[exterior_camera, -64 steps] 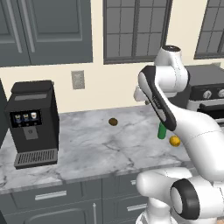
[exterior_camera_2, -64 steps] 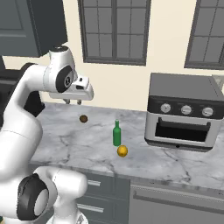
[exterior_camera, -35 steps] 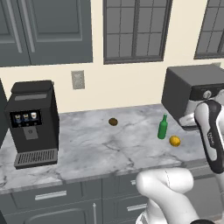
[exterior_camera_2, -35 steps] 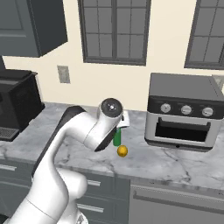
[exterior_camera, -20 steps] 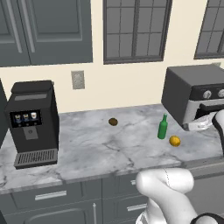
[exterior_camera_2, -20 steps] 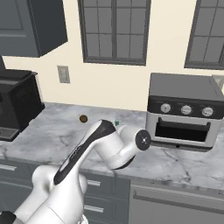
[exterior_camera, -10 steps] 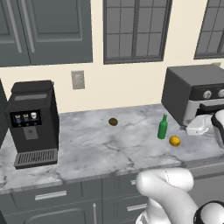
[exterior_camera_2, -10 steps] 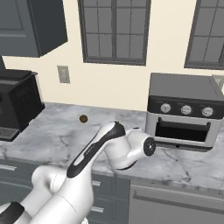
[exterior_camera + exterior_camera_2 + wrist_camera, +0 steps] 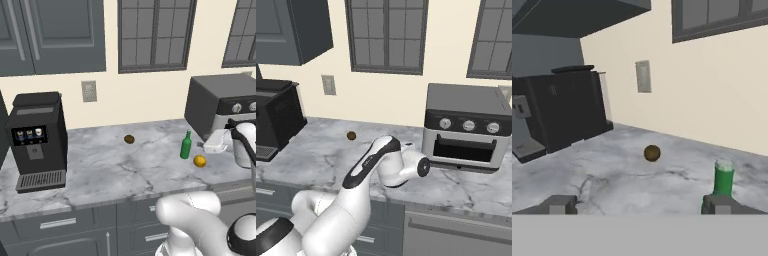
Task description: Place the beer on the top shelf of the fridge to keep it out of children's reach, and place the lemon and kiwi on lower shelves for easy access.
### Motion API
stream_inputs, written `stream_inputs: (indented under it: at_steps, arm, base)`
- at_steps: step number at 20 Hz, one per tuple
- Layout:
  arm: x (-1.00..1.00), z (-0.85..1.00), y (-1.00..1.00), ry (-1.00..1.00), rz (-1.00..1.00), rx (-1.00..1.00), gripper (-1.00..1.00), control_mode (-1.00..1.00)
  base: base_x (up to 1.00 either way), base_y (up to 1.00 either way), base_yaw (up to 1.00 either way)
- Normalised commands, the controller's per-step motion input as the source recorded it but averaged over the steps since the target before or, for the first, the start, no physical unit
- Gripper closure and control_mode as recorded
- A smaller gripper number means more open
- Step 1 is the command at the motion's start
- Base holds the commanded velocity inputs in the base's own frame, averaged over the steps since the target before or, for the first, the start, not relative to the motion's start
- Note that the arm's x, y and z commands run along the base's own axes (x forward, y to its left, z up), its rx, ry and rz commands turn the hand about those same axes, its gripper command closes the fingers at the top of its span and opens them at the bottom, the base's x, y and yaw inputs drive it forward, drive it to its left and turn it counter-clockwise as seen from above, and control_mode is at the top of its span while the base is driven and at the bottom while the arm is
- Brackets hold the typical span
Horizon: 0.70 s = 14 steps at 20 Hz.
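the gripper [image 9: 639, 205] hangs released low over the marble table [image 9: 100, 170], its jaws wide apart and holding nothing. the beer [image 9: 186, 145] stands upright on the table just beside the lemon [image 9: 200, 161], near the toaster oven [image 9: 220, 102]. the kiwi [image 9: 129, 139] lies well apart, toward the coffee machine [image 9: 37, 140].

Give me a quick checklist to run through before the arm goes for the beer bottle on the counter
1. Claw open: ok, both fingertips stand wide apart in the hand view.
2. Claw empty: ok, nothing between the tips.
3. Beer upright on the marble counter: ok.
4. Claw lined up on the beer: not ok, in the hand view the bottle sits behind one fingertip, not midway.
5. Lemon clear of the bottle: ok, beside it and apart.
6. Kiwi out of the way: ok, well off toward the coffee machine.
7. Fridge door open: cannot tell.
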Motion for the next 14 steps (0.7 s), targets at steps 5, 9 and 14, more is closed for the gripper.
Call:
stream_inputs:
  at_steps: [5,9,14]
  arm:
    - [0.46,0.0,0.05,0.0,0.0,0.03,-1.0,-1.0]
    - [0.44,-0.01,-0.01,0.0,0.0,0.04,-1.0,-1.0]
    - [0.4,-0.09,-0.04,0.0,0.0,0.02,-1.0,-1.0]
  base:
    - [0.0,0.0,0.0]
    - [0.0,0.0,0.0]
    - [0.0,0.0,0.0]
